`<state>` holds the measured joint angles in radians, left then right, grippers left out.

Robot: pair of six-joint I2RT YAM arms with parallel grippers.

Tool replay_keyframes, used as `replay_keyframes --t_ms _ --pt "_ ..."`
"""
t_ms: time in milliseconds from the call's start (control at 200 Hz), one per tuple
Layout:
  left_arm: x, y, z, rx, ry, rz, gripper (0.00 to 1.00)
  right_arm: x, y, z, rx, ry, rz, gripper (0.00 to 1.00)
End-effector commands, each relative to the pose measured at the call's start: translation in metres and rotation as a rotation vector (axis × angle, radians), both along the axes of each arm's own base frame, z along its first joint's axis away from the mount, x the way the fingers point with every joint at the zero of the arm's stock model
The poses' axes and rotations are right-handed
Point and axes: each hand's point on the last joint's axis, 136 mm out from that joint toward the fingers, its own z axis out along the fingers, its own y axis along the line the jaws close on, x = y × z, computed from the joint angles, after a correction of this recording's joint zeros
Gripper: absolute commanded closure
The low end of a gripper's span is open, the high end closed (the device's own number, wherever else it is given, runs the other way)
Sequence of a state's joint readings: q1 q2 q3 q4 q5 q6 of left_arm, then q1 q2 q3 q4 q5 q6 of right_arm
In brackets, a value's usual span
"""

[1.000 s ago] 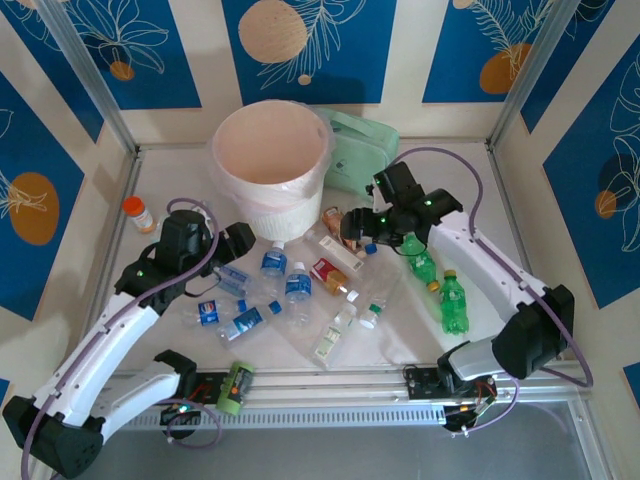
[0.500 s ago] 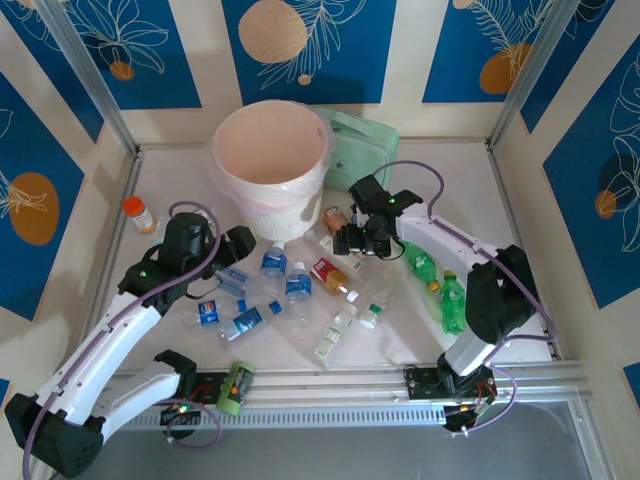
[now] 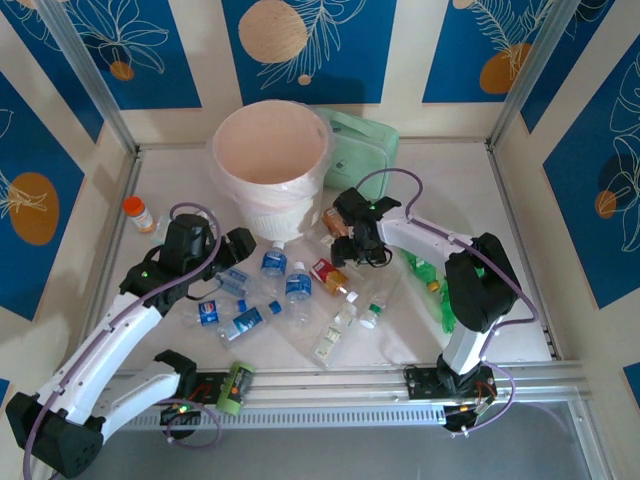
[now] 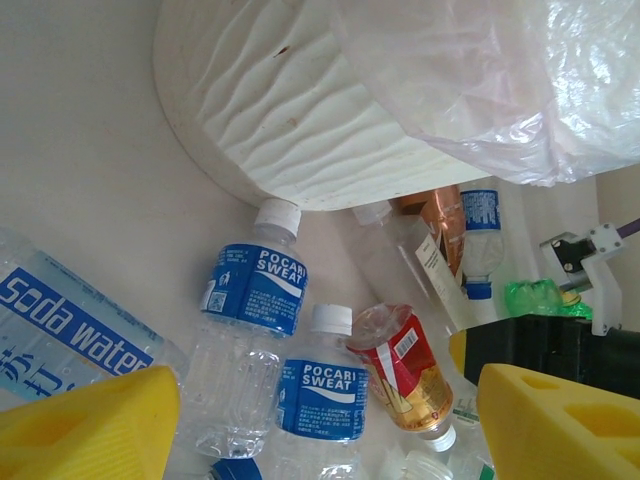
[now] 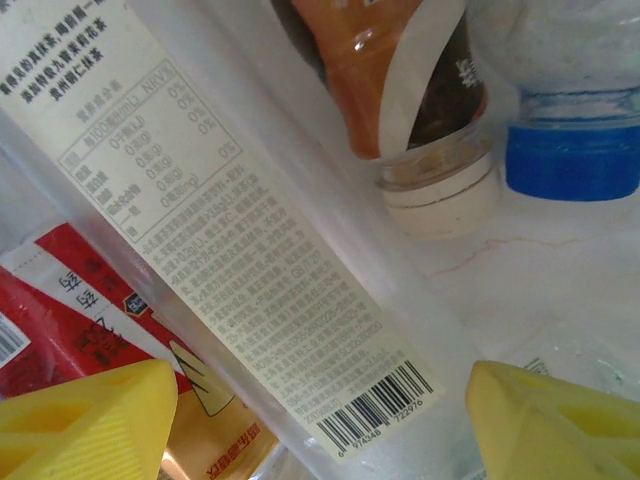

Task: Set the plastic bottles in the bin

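While left claw (image 3: 228,248) stays, right claw (image 3: 348,234) has lowered toward the table.

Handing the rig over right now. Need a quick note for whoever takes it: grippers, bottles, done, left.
Left gripper: open, over the blue-labelled bottles next to the bin.
Right gripper: open, straddling a clear white-labelled bottle in the pile, not closed on it.
Bottles: lying on the table in front of the bin; green soda bottles to the right.
Done: no bottle visible inside the bin.
Left: every bottle on the table.
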<state>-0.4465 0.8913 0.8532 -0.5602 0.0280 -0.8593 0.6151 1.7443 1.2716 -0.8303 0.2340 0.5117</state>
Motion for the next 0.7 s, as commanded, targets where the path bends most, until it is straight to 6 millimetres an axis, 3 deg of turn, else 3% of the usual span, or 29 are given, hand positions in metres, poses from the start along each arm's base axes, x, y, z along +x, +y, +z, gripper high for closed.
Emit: replay_keyframes --t_ms 0,525,695 --pt "-0.002 -0.004 0.004 -0.023 -0.013 -0.015 0.23 -0.002 -0.001 -0.009 -0.042 0.033 0.026 0.23" --pt "-0.001 -0.006 0.003 -0.035 -0.013 -0.019 0.22 -0.002 0.009 -0.032 -0.078 0.108 0.089 0.18" --pt "-0.002 -0.006 0.003 -0.037 -0.014 -0.018 0.23 -0.002 0.01 -0.035 -0.074 0.119 0.093 0.22"
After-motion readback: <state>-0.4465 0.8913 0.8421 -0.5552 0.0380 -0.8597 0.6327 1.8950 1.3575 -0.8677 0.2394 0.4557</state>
